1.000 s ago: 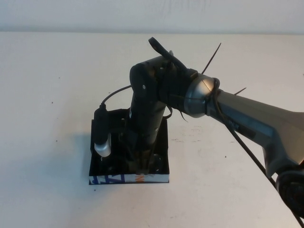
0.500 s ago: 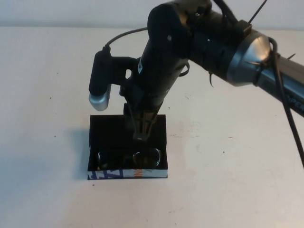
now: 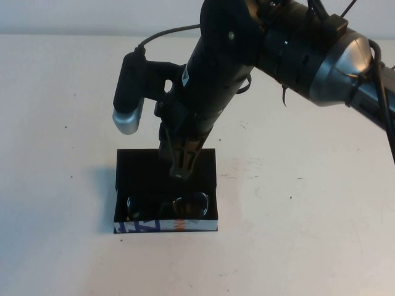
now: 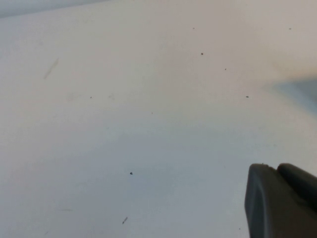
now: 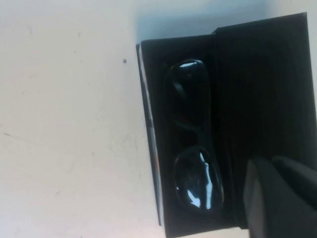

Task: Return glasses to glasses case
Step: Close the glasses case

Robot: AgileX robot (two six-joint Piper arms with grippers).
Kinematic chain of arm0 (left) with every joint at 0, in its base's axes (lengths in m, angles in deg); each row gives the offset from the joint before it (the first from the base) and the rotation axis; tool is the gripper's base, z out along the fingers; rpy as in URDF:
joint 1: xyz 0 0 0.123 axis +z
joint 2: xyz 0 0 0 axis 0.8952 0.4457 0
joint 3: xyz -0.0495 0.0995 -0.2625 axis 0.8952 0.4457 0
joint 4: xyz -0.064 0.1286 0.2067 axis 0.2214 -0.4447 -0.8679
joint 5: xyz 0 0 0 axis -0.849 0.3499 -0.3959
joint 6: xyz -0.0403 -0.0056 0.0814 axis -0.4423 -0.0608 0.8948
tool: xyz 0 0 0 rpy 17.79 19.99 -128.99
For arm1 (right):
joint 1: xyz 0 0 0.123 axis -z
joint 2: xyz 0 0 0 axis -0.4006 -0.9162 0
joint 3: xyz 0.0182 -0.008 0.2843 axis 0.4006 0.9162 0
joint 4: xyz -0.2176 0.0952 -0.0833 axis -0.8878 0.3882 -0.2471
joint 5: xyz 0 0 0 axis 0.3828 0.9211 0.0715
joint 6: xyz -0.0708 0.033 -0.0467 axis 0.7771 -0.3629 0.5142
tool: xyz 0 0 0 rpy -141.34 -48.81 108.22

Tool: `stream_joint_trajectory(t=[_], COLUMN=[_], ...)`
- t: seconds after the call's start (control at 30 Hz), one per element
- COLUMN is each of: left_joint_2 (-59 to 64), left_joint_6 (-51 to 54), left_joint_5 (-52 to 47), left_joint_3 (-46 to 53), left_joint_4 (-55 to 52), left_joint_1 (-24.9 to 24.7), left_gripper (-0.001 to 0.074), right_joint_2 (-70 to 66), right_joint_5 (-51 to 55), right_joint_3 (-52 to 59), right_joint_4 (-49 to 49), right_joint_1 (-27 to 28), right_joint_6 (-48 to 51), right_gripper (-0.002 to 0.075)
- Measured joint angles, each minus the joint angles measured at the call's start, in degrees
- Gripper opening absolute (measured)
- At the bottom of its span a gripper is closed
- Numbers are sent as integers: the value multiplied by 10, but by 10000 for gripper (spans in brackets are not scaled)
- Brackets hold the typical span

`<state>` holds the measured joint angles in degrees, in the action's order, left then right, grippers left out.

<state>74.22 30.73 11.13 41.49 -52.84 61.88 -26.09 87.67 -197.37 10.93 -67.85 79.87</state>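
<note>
The glasses (image 3: pixel 191 203) are dark-framed with reflective lenses and lie inside the open black glasses case (image 3: pixel 133 169), close to its white front edge printed with blue and orange marks. My right gripper (image 3: pixel 181 172) hangs above the middle of the case, pointing down, shut and empty, clear of the glasses. The right wrist view shows the glasses (image 5: pixel 190 134) lying in the case (image 5: pixel 262 84), with the opened flap beside them and the gripper (image 5: pixel 277 171) over the flap side. My left gripper (image 4: pixel 277 171) shows only in the left wrist view, shut over bare table.
The white table (image 3: pixel 296 216) surrounds the case on all sides. My right arm (image 3: pixel 296 43) reaches in from the upper right, its wrist camera (image 3: pixel 129 92) hanging left of the gripper.
My right arm has lifted up and back from the case, uncovering the glasses lying inside it. The last half second added only a slight rise.
</note>
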Motion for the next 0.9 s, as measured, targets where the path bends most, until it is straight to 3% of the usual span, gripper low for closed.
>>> stream_joint_trajectory(t=[0.2, 0.47, 0.6, 0.77, 0.9], left_joint_2=[0, 0, 0, 21, 117], left_joint_6=[-6, -123, -135, -127, -71], left_joint_5=[11, 99, 119, 61, -2], left_joint_3=[0, 0, 0, -31, -106], left_joint_4=[-4, 198, 242, 306, 317], left_joint_1=[0, 0, 0, -5, -33], left_gripper=[-1, -1, -1, -1, -1], right_joint_2=[0, 0, 0, 0, 0], right_joint_5=[1, 1, 1, 1, 1], right_joint_3=[0, 0, 0, 0, 0], right_joint_4=[6, 7, 7, 1, -16], right_joint_1=[0, 0, 0, 0, 4], right_joint_6=[-31, -44, -45, -80, -125], right_gripper=[-11, -11, -11, -11, -11])
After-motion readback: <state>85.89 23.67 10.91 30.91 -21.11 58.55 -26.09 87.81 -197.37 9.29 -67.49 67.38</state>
